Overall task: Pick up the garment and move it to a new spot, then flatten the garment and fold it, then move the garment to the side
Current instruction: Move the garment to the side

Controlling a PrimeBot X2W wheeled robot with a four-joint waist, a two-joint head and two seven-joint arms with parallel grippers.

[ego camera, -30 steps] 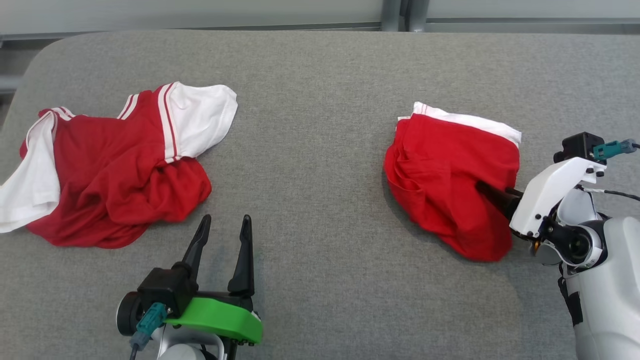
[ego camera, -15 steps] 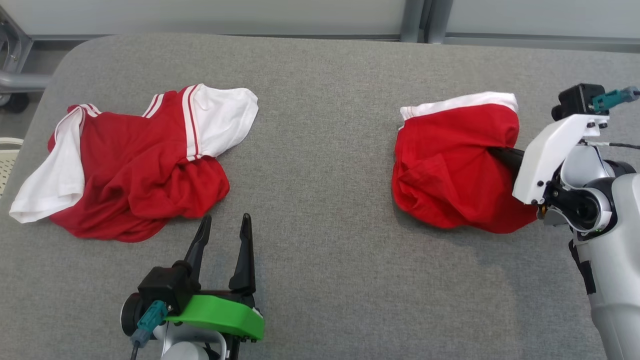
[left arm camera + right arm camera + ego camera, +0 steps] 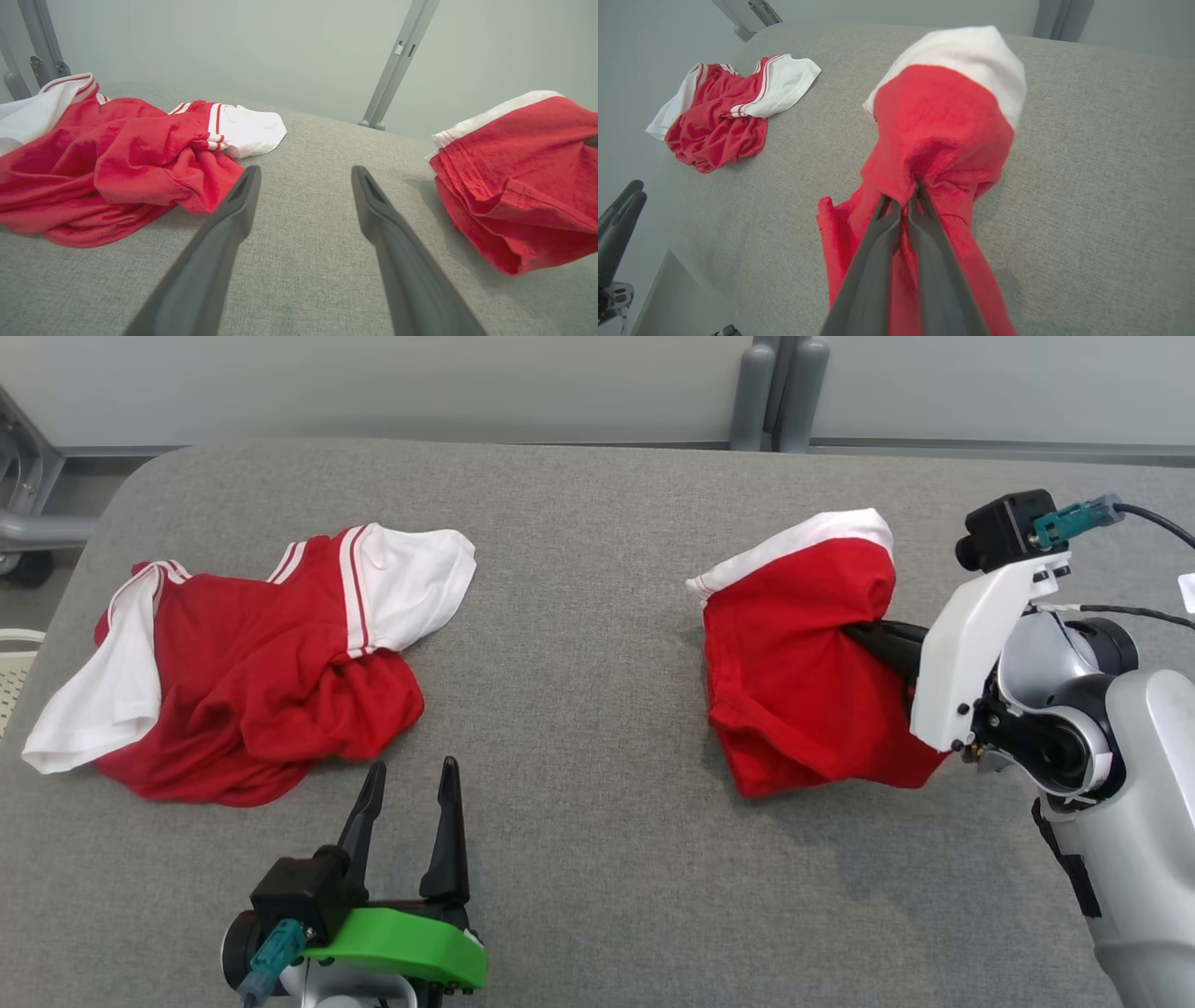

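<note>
The right pincer (image 3: 903, 205) has just clamped onto the folded red garment (image 3: 794, 691) and is bunching it up off the right side of the worktop (image 3: 579, 616), so the move aside looks begun, while the left pincer (image 3: 411, 784) waits with its fingers apart.

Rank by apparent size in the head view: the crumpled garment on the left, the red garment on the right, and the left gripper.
1. Crumpled garment: the widest spread.
2. Red garment on the right: bunched up, clearly smaller.
3. Left gripper: smallest, even though its nearness to the camera enlarges it.
</note>
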